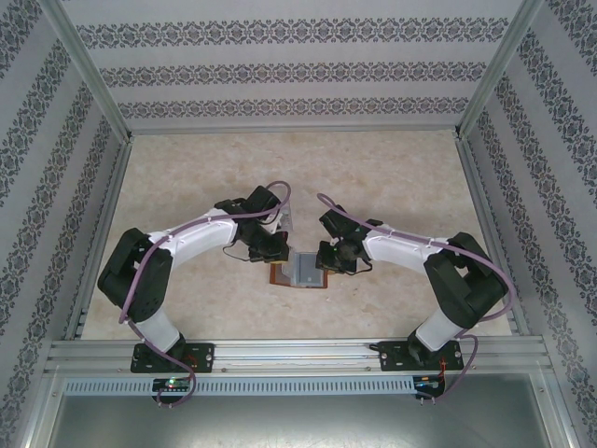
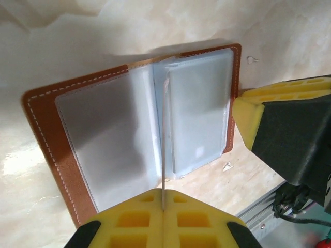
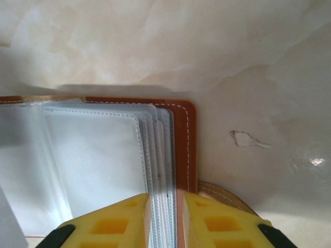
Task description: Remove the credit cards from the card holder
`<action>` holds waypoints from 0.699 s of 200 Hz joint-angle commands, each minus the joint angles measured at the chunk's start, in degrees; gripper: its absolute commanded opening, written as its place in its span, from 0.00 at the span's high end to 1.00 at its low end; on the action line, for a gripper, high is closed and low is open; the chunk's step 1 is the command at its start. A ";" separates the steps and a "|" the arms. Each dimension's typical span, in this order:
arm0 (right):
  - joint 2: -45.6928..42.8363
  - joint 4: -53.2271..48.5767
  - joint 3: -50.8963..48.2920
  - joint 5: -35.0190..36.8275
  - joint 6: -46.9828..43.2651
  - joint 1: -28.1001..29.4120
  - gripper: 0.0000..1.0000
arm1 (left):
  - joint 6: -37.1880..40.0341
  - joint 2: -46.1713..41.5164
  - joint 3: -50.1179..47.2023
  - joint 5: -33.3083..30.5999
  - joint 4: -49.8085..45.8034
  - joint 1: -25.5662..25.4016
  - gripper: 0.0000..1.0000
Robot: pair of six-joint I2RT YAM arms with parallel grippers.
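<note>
The brown stitched-leather card holder (image 1: 300, 271) lies open on the marbled table (image 1: 392, 177), its cloudy plastic sleeves (image 3: 93, 155) fanned. The left gripper (image 2: 163, 202) is pressed together on a thin pale sheet (image 2: 165, 129) seen edge-on; whether it is a card or a sleeve is unclear. The right gripper (image 3: 165, 201) is part open at the holder's edge.

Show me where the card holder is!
Top view: the card holder lies open mid-table; left fingers pinch a thin sheet in it, right fingers are part open at its right edge.
</note>
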 commanded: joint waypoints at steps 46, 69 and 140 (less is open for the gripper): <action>-5.53 -3.58 0.64 0.99 -3.16 -3.73 0.76 | 27.81 2.93 11.15 -9.97 -17.53 -0.16 1.00; -7.09 -4.73 0.57 0.74 -4.56 -5.34 0.76 | 36.99 5.20 14.84 -16.02 -21.48 -0.17 1.00; -10.88 -7.43 -0.38 -0.03 -7.66 -8.47 0.75 | 60.04 9.67 25.28 -26.00 -25.53 -0.02 1.00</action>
